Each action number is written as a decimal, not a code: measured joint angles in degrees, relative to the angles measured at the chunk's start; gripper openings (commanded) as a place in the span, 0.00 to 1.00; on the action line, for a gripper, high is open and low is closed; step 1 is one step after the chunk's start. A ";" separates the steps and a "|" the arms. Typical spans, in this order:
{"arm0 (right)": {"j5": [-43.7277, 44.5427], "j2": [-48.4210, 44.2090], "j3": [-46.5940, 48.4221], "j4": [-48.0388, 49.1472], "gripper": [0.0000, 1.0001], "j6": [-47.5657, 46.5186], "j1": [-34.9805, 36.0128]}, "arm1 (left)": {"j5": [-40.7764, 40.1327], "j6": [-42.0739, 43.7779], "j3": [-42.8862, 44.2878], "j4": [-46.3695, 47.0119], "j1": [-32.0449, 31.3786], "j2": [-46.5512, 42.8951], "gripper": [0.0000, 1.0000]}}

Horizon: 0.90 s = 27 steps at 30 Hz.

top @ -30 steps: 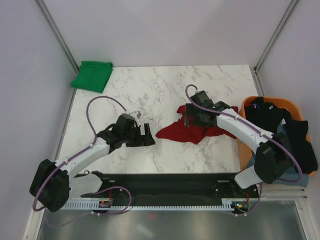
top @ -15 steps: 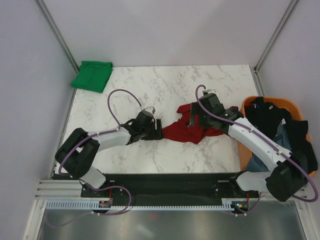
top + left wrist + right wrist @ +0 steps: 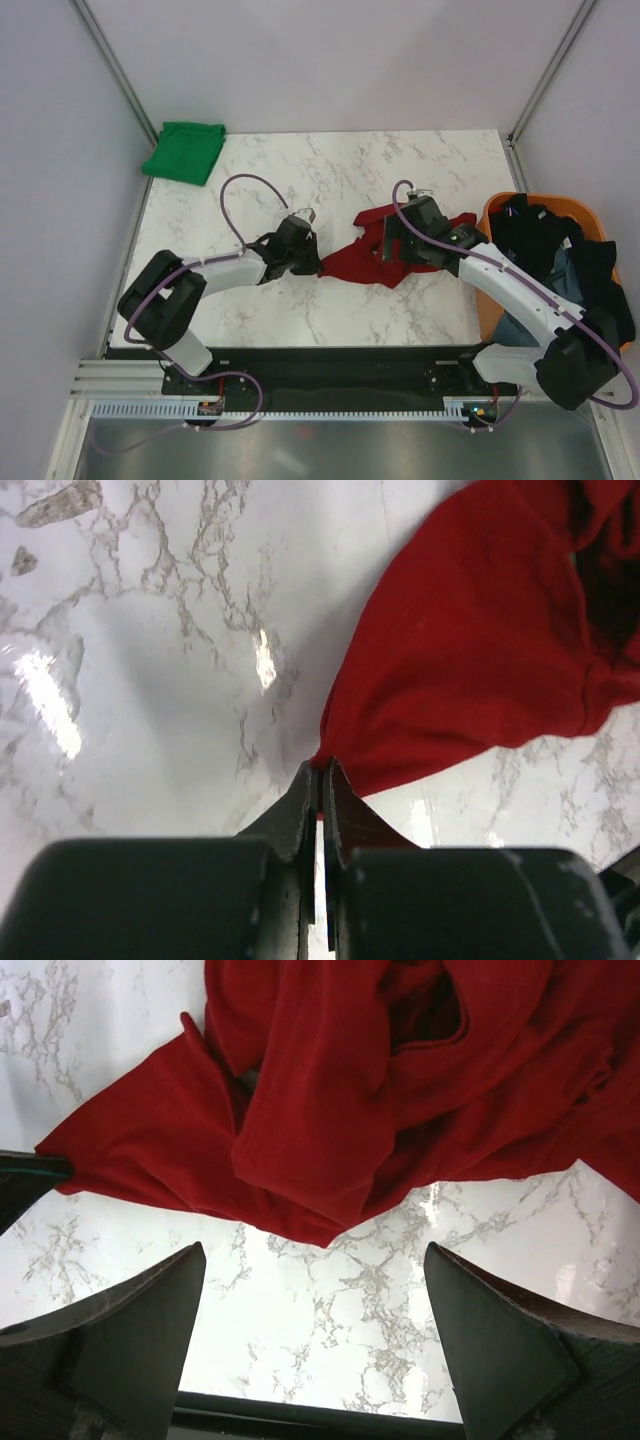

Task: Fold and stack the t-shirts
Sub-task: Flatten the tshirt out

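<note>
Evidently limp, the red t-shirt (image 3: 352, 264) is best held by corners: left gripper (image 3: 320, 776) pinches one, right gripper (image 3: 312, 1265) gapes empty.

The red shirt (image 3: 380, 1090) runs off the right wrist view's top and right edges

White marble-pattern tabletop (image 3: 300, 180), grey veining, glare patches in the wrist views. Orange plastic basket (image 3: 555, 197) at table's right edge, toward near side. Pale plain walls (image 3: 340, 60) on three sides. Slanted aluminium posts, far-left corner (image 3: 115, 65) and far-right corner (image 3: 548, 70). Black base plate (image 3: 340, 365) along near edge; white slotted cable duct (image 3: 330, 408) just below it; grey metal sheet (image 3: 330, 450) nearest camera.
</note>
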 measured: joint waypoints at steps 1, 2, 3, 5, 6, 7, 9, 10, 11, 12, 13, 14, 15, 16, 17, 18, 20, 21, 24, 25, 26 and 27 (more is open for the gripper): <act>-0.31 0.61 0.55 -0.02 0.98 0.04 0.00 | -0.07 0.02 -0.04 -1.27 0.00 -1.38 0.02; -0.96 1.60 1.42 0.04 0.98 0.09 0.00 | -0.15 0.11 -0.11 -2.89 0.00 -3.39 0.02; -1.44 2.71 2.40 0.00 0.98 0.20 0.00 | -0.37 0.24 -0.24 -4.39 0.00 -5.64 0.02; -3.06 6.88 6.62 0.39 0.98 0.37 0.04 | -1.29 0.50 -0.61 -7.96 0.00 -12.66 0.02; -3.21 7.50 7.23 0.66 0.98 0.42 0.07 | -1.84 0.61 -0.70 -8.87 0.00 -15.50 0.02; -3.78 9.22 9.16 0.70 0.98 0.50 0.44 | -2.25 0.76 -1.16 -9.38 0.00 -19.30 0.02; -4.09 13.14 13.40 1.20 0.98 0.50 1.49 | -3.10 1.01 -3.06 -10.40 0.00 -26.12 0.02; -4.09 15.37 15.80 1.33 0.98 0.48 2.36 | -3.37 1.14 -4.31 -11.08 0.00 -29.11 0.02; -3.85 17.66 18.38 1.29 0.98 0.39 3.34 | -3.45 1.16 -5.38 -11.58 0.00 -31.08 0.02; -3.61 19.91 20.81 1.31 0.98 0.13 4.37 | -3.45 1.16 -6.45 -12.11 0.00 -32.30 0.02; -2.89 23.26 24.68 0.66 0.98 -0.42 5.79 | -3.45 1.16 -7.52 -12.31 0.00 -32.83 0.02; -2.21 26.21 27.74 0.79 0.98 -1.05 6.75 | -3.45 1.14 -9.01 -12.81 0.00 -33.03 0.02; -1.11 28.92 30.71 0.20 0.98 -1.84 7.58 | -3.48 1.14 -10.27 -13.29 0.00 -33.03 0.02; -0.09 32.35 34.34 -0.28 0.98 -3.04 8.41 | -3.45 1.11 -11.78 -13.94 0.00 -33.05 0.02; 0.98 34.99 36.98 -0.50 0.98 -4.13 8.94 | -3.45 1.09 -13.44 -15.10 0.00 -33.22 0.02; 2.80 38.51 40.39 -1.36 0.98 -5.79 9.51 | -3.45 1.09 -14.53 -15.82 0.00 -33.46 0.02; 6.27 43.93 45.22 -2.05 0.98 -8.35 10.05 | -3.48 1.05 -16.85 -16.74 0.00 -34.80 0.02; 8.20 46.47 47.17 -2.45 0.98 -9.57 10.16 | -3.50 1.05 -17.42 -17.11 0.00 -35.47 0.02; 13.25 52.83 51.80 -4.35 0.98 -13.03 10.19 | -3.50 1.03 -18.36 -17.53 0.00 -37.46 0.02; 14.51 54.53 53.24 -4.83 0.98 -13.90 10.19 | -3.52 1.03 -18.47 -17.44 0.00 -37.86 0.02; 16.00 56.57 55.10 -5.31 0.98 -14.99 10.19 | -3.52 1.03 -18.53 -17.42 0.00 -38.01 0.02; 17.40 58.55 57.27 -6.23 0.97 -16.00 10.14 | -3.52 1.03 -18.75 -17.33 0.00 -38.18 0.02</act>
